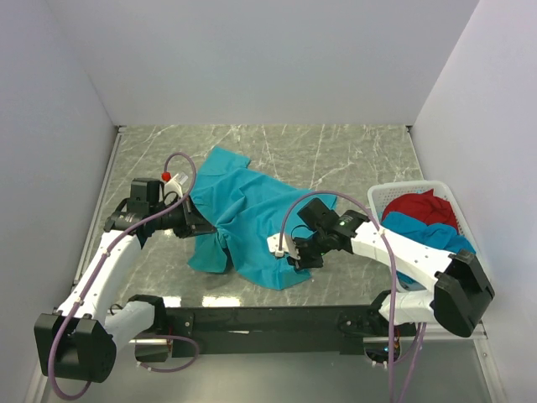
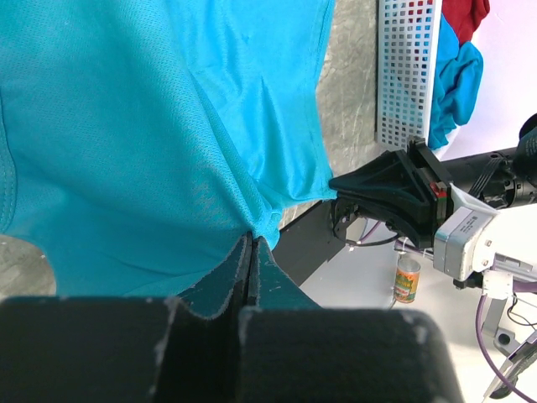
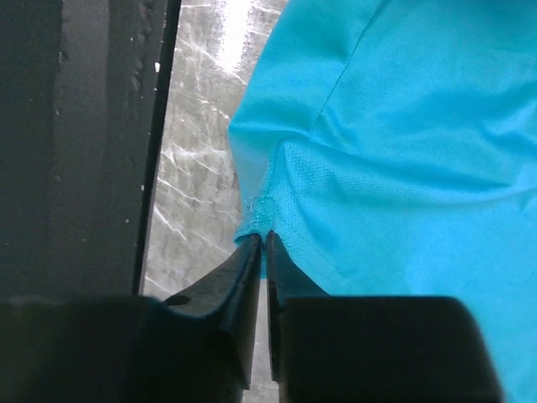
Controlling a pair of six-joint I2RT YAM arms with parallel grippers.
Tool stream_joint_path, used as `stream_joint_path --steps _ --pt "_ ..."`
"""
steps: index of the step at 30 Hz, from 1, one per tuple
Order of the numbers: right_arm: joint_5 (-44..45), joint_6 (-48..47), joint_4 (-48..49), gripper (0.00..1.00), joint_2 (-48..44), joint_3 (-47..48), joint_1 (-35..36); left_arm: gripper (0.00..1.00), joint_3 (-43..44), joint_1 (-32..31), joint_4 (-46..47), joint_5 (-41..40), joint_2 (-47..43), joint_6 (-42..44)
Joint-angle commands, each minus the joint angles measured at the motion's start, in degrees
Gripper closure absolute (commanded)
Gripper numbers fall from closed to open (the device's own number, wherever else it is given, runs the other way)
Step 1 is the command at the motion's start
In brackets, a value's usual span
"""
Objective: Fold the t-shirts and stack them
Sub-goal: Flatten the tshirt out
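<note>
Teal t-shirt (image 1: 252,220): matt mesh-knit cloth.

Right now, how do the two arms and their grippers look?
Both arms have white link shells with black joints and black bases. The left arm and the right arm each carry a looping mauve cable. The left gripper and right gripper have black wedge-shaped fingers.

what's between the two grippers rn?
In the top view, only the teal t-shirt spans from the left gripper to the right gripper; both wrist views show each pinching its fabric.
</note>
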Motion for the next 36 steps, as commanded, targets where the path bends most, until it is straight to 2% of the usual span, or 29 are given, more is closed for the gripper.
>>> stream_joint_path --steps 1,2,9,12,13,14,15,16,17,18,19,20,22,23,25,27,29,31,33,34,36 --pt "-1.1 0.3 -0.6 0.93 0.2 2.5 0.7 1.00 0.3 -0.2 1.1 1.8 -0.4 1.0" --pt "-1.0 0.6 -1.0 1.00 0.2 2.8 0.7 0.99 0.3 -0.2 1.1 1.8 -0.3 0.9" --pt "3.0 3.8 -3.5 1.00 -0.4 9.6 -0.4 1.00 2.9 -0.1 1.4 1.0 -1.0 -0.4" --pt "0.8 6.1 -6.9 1.00 1.4 19.2 -6.2 1.00 7.2 -0.1 2.5 -0.9 -1.1 -2.5" --pt "-0.3 6.7 -8.0 1.00 2.3 26.0 -8.2 1.00 8.9 -0.1 3.8 -2.7 -0.7 -3.2" --pt "-1.3 8.1 -9.1 1.00 4.1 30.0 -12.7 1.00 11.0 0.0 5.0 -3.4 -0.3 -4.0" --pt "-3.2 9.0 -9.8 1.00 5.0 33.8 -14.8 1.00 16.3 0.3 5.7 -3.8 0.5 -5.3" --pt "-3.9 11.1 -10.0 1.00 6.0 42.3 -17.0 1.00 19.8 0.5 6.5 -3.9 2.9 -5.9" --pt "-4.9 12.3 -10.4 1.00 8.2 47.3 -20.6 1.00 29.2 1.1 7.0 -4.1 4.9 -6.4" --pt "-7.0 13.9 -10.4 1.00 9.6 57.8 -22.8 1.00 35.0 1.6 6.5 -4.1 9.2 -6.7" --pt "-8.2 17.0 -10.6 1.00 11.1 63.6 -24.6 1.00 41.3 2.0 5.9 -4.0 11.5 -7.1" --pt "-9.3 18.4 -11.3 1.00 14.6 69.9 -27.8 1.00 53.9 2.4 5.2 -3.4 13.7 -7.6" --pt "-11.5 22.7 -11.0 1.00 17.9 85.9 -30.2 1.00 63.8 3.1 7.8 -2.9 17.2 -10.7" --pt "-11.5 23.5 -5.4 1.00 16.1 85.9 -30.9 1.00 66.8 3.3 12.4 -3.0 17.2 -12.2" --pt "-13.1 25.0 -0.1 1.00 10.8 80.2 -32.4 1.00 66.9 3.5 17.8 0.1 16.3 -17.3" --pt "-17.0 25.5 3.8 1.00 7.4 73.8 -33.8 1.00 60.4 3.5 26.8 3.1 12.3 -21.3" --pt "-21.3 24.6 4.8 1.00 2.3 68.5 -34.1 1.00 56.8 3.5 25.9 4.4 10.1 -19.8" --pt "-23.8 20.2 3.9 1.00 -2.9 59.4 -34.1 1.00 53.4 3.6 21.3 6.3 5.8 -15.5" --pt "-25.2 16.0 0.6 1.00 -6.2 49.7 -34.2 1.00 43.4 3.5 19.4 8.6 -1.0 -12.6" --pt "-25.2 10.1 -1.7 1.00 -8.9 46.7 -34.2 1.00 34.8 3.3 18.7 9.0 -3.6 -11.8" --pt "-24.5 3.3 -10.3 1.00 -11.5 38.2 -34.2 1.00 25.7 0.7 16.8 8.3 -11.0 -9.6"
